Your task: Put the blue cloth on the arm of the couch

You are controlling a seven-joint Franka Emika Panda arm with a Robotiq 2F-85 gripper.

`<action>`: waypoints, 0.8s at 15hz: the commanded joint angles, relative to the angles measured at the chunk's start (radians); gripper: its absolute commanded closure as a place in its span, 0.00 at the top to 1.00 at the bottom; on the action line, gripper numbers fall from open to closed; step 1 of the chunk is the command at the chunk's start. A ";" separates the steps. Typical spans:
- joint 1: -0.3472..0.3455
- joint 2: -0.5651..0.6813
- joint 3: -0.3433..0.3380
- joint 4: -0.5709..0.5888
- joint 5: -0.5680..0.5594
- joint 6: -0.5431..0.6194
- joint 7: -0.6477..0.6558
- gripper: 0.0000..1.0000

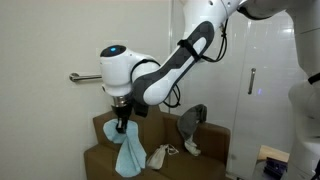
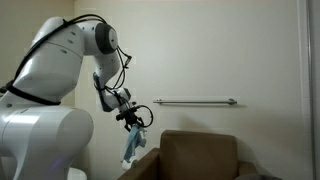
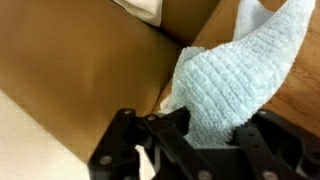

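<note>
My gripper (image 1: 122, 124) is shut on the blue cloth (image 1: 128, 152), which hangs down from the fingers above the brown couch (image 1: 200, 150). In an exterior view the gripper (image 2: 133, 121) holds the cloth (image 2: 134, 146) in the air just beside the couch's arm (image 2: 172, 140). In the wrist view the cloth (image 3: 228, 85) fills the space between the black jaws (image 3: 195, 135), with the brown couch (image 3: 90, 70) below it.
A grey cloth (image 1: 191, 120) is draped on one arm of the couch and a white cloth (image 1: 158, 155) lies on the seat. A metal rail (image 2: 195, 101) runs along the wall. A white door (image 1: 262, 80) stands beside the couch.
</note>
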 commanded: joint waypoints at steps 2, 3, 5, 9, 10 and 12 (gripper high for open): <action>0.013 0.165 -0.017 0.169 -0.052 -0.083 0.112 0.01; 0.009 0.201 -0.020 0.202 -0.034 -0.090 0.098 0.01; 0.005 0.270 -0.036 0.258 -0.018 -0.090 0.089 0.01; -0.010 0.391 -0.055 0.359 0.042 -0.087 0.053 0.01; -0.006 0.416 -0.062 0.381 0.057 -0.092 0.053 0.01; -0.002 0.459 -0.073 0.422 0.083 -0.095 0.048 0.01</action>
